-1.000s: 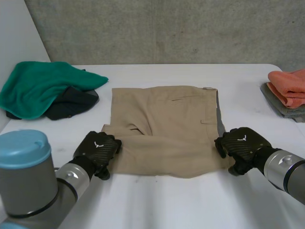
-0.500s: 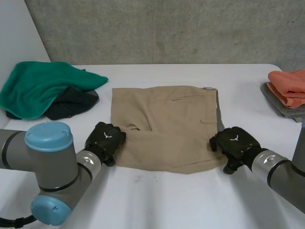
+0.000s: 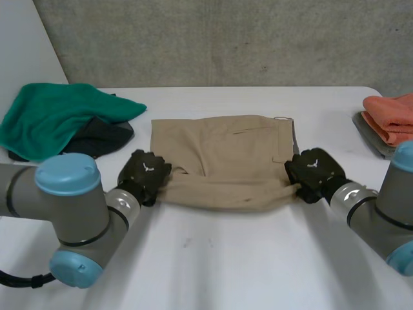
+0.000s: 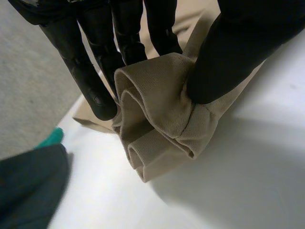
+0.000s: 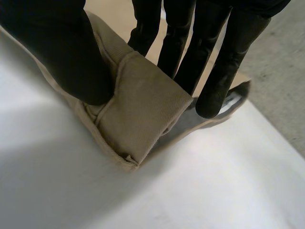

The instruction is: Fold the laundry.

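The left hand (image 3: 144,173) pinches the near-left corner of the khaki shorts (image 3: 219,145) between thumb and fingers. The right hand (image 3: 313,172) pinches the near-right corner, probably so the hem folds evenly toward the far edge of the worktop (image 3: 213,265), where the shorts lie centred.

White table (image 3: 213,271), grey concrete wall (image 3: 226,39) behind, white panel (image 3: 19,51) at L.
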{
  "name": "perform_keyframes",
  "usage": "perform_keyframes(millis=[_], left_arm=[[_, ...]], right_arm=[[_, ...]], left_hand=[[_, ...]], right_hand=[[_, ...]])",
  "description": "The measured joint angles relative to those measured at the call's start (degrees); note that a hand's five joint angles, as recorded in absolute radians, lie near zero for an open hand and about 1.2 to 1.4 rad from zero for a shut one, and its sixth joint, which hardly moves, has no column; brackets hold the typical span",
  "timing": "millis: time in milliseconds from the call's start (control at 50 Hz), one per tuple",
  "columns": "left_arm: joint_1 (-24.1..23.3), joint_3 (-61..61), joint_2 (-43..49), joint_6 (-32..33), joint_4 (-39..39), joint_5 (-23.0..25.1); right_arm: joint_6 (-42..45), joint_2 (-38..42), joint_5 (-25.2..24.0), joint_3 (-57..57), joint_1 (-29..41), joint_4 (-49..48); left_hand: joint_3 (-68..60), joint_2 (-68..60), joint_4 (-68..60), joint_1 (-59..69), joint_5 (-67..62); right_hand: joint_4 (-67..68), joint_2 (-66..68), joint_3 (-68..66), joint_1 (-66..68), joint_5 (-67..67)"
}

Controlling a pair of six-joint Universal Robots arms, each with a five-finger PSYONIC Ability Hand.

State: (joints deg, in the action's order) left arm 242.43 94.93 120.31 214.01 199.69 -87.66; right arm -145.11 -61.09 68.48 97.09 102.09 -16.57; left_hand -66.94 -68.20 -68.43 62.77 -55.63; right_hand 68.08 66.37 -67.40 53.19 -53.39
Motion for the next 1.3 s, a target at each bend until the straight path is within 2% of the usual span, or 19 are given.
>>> perform_keyframes(millis=[80,140,160,240,260,340,500,620,700,800,920,940,960,1020,1040,1100,1240,1300], left_arm=[[-0.1,0.4,-4.9,-0.2,-1.4,0.0],[-0.3,0.6,-9.8,-0.4,-3.6,0.0],[-0.3,0.3,-14.4,-0.7,-6.1,0.1],[-0.3,-0.7,-19.4,-1.1,-9.3,0.1],[-0.4,-2.6,-23.5,-1.6,-12.3,0.2],[-0.4,-8.4,-28.8,-3.3,-18.0,0.2],[-0.1,-18.6,-30.3,-6.0,-24.1,0.7],[0.9,-22.9,-23.4,-6.5,-25.0,2.7],[1.8,-25.2,-14.5,-6.1,-23.0,3.2],[3.3,-29.9,-4.3,-5.6,-17.7,3.1],[4.6,-38.7,3.7,-5.3,-4.9,2.9],[4.8,-41.2,4.9,-5.3,-0.5,2.8],[4.8,-41.2,4.9,-5.3,-0.5,2.8],[5.0,-46.9,6.1,-5.5,10.9,2.4],[5.0,-46.9,6.1,-5.5,10.9,2.4],[4.8,-49.9,5.6,-5.9,18.1,1.7],[4.5,-47.6,2.6,-7.4,20.8,0.6],[4.5,-39.8,-1.7,-8.4,19.8,0.4]], right_arm=[[-0.2,-3.0,0.9,-1.2,-0.1,2.6],[-0.3,-6.8,1.7,-2.6,-0.3,6.3],[-0.3,-10.5,2.2,-4.3,-0.5,10.0],[-0.4,-14.7,2.5,-7.0,-0.6,14.3],[-0.6,-18.1,2.7,-10.5,-0.7,18.3],[-0.9,-22.5,2.9,-18.0,-0.6,24.3],[-1.6,-24.6,3.0,-26.5,-0.1,28.1],[-2.1,-20.2,3.8,-29.1,2.2,27.8],[-1.3,-12.7,6.6,-30.8,4.6,25.4],[-0.2,-3.9,10.0,-33.2,6.0,17.6],[0.5,3.9,13.1,-37.1,7.5,2.7],[0.5,5.3,13.7,-38.7,8.0,-1.6],[0.5,5.3,13.7,-38.7,8.0,-1.6],[0.3,8.1,15.0,-43.9,9.0,-12.1],[0.3,8.1,15.0,-43.9,9.0,-12.1],[-0.3,8.8,16.0,-48.8,9.9,-17.8],[-2.1,8.1,16.8,-52.7,10.8,-19.8],[-3.5,6.7,16.7,-51.4,11.0,-18.3]], left_hand=[[0.0,0.0,-0.1,0.0,0.0],[-0.2,0.0,-0.2,0.0,0.0],[-0.2,-0.1,-0.2,0.0,-0.4],[-0.3,-0.2,-0.2,0.0,-0.7],[-0.4,-0.2,-0.2,0.0,-0.7],[-0.6,-0.3,-0.2,0.0,-0.7],[-1.0,-0.3,-0.2,0.8,-1.2],[-1.0,-0.4,-0.2,1.3,-1.7],[-1.0,-0.4,-0.2,1.5,-1.7],[-1.0,-0.4,-0.3,1.5,-1.7],[-1.0,-0.4,-0.4,1.5,-1.7],[-1.0,-0.4,-0.4,1.5,-1.7],[-1.0,-0.4,-0.4,1.5,-1.7],[-1.0,-0.4,-0.4,1.5,-1.7],[-1.0,-0.4,-0.4,1.5,-1.7],[-1.0,-0.4,-0.4,1.5,-1.7],[-1.0,-0.4,-0.4,1.5,-1.7],[-1.0,-0.5,-0.4,1.5,-1.7]], right_hand=[[0.0,0.6,0.0,0.1,-1.2],[0.0,1.0,0.0,0.1,-1.3],[0.0,1.1,-0.1,0.1,-1.3],[0.0,1.1,-0.2,0.1,-1.3],[0.0,1.1,-0.2,0.5,-1.3],[0.0,1.1,-0.2,2.2,-1.3],[0.0,1.1,-0.2,2.9,-2.7],[0.0,1.1,-0.3,3.6,-2.8],[0.1,1.4,-0.5,3.7,-2.8],[0.1,1.4,-0.5,3.7,-2.8],[0.1,1.4,-0.5,3.7,-2.8],[0.1,1.4,-0.5,3.7,-2.8],[0.1,1.4,-0.5,3.7,-2.8],[0.3,1.4,-0.5,3.7,-2.8],[0.3,1.4,-0.5,3.7,-2.8],[0.3,1.4,-0.5,3.7,-2.8],[0.3,1.4,-0.5,3.7,-2.8],[0.3,1.4,-0.5,3.7,-2.8]])
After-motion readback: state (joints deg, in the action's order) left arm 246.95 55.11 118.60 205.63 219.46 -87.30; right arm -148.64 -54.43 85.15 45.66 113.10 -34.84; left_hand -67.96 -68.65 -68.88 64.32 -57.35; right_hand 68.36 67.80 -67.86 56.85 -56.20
